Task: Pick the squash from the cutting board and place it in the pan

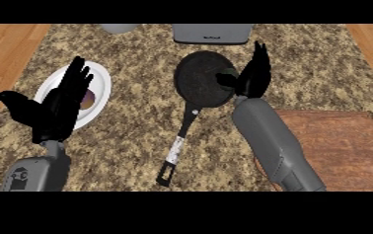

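The black pan [198, 80] lies in the middle of the counter, its long handle [178, 146] running toward the lower left. My right hand [251, 77] hangs over the pan's right rim with its fingers straight and pointing away from me. A small dark green squash [229, 73] shows by the thumb, just inside the pan's right edge; most of it is hidden, and I cannot tell if it touches the pan. The brown cutting board [331, 139] lies at the lower right, under my right forearm, with nothing showing on it. My left hand [62, 104] rests open at the left.
A white plate [102, 82] with a purple and orange item [89, 99] lies under my left hand. A grey appliance [212, 33] and a grey round vessel [119, 28] stand at the counter's far edge. Wooden floor shows beyond both counter sides.
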Tool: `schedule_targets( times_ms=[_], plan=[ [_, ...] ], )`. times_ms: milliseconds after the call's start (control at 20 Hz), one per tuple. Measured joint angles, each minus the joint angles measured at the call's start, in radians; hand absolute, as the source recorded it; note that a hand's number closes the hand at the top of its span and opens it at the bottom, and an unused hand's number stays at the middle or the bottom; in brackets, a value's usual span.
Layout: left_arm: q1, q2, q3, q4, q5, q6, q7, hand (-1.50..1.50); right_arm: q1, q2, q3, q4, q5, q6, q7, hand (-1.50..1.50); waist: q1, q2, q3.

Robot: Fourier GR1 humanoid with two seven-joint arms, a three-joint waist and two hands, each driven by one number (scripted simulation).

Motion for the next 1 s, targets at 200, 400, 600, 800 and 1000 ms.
schedule_targets(
  times_ms=[200, 400, 600, 800, 1000],
  plan=[
    [0.028, -0.001, 0.008, -0.006, -0.005, 0.008, -0.010, 0.00, 0.139, 0.000, 0.040, -0.199, -0.102, -0.062, -0.075, -1.50, -0.024, -0.009, 0.000],
    [0.047, 0.002, 0.018, -0.016, -0.003, 0.012, -0.009, 0.00, 0.336, 0.001, 0.137, -0.448, -0.185, -0.105, -0.158, -1.50, -0.044, -0.015, 0.000],
    [0.049, 0.003, 0.022, -0.022, -0.002, 0.013, -0.002, 0.00, 0.558, -0.010, 0.251, -0.697, -0.251, -0.118, -0.245, -1.50, -0.051, -0.014, -0.001],
    [0.044, 0.001, 0.017, -0.019, -0.009, 0.010, -0.005, 0.00, 0.760, -0.036, 0.340, -0.885, -0.236, -0.125, -0.299, -1.50, -0.043, -0.010, -0.002],
    [0.035, 0.005, 0.029, -0.008, -0.002, -0.005, -0.014, 0.00, 0.885, -0.053, 0.371, -0.989, -0.214, -0.124, -0.334, -1.50, -0.036, -0.007, -0.002]
  ],
)
